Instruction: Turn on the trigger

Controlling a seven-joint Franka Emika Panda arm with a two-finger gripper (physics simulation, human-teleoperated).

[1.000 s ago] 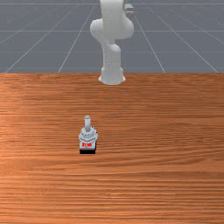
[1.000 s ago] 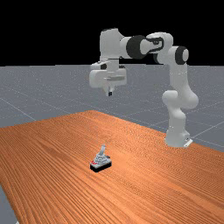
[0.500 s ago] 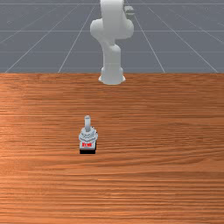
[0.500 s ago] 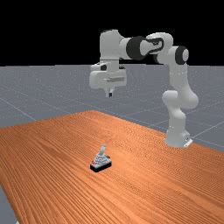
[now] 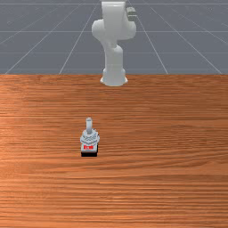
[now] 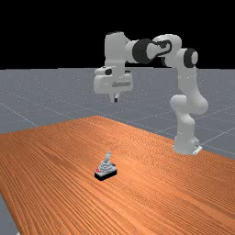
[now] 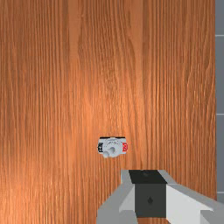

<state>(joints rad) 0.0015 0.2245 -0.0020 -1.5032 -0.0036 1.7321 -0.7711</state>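
- Leftmost in the far view, our switch (image 6: 105, 171) sits on the table (image 6: 50, 174), left of the front view's middle too. It hasn't shifted over the last second, so our target is where it was.
- Its lever (image 6: 108, 157) leans toward the arm's base, away from the red mark (image 6: 98, 170). That tilt hasn't changed either; we judge that the switching is all to do, and that the lever probably has to go over toward the red mark, though we can't read which side means on.
- A touch farther right, and well above the switch, hangs our gripper (image 6: 115, 98). It's narrow, fingers together with nothing between them, which would suit a push better than a grasp.
- What has just changed is height: the hand has sunk slightly. We take that as the start of the approach, with most of the way down to go. In the wrist view the switch lies off to one side of the fingertips, so we'd line up before pressing, or we could knock the body instead.
- At the far view's right, the arm (image 6: 186, 82) rises from its base (image 6: 185, 143), which hasn't moved.
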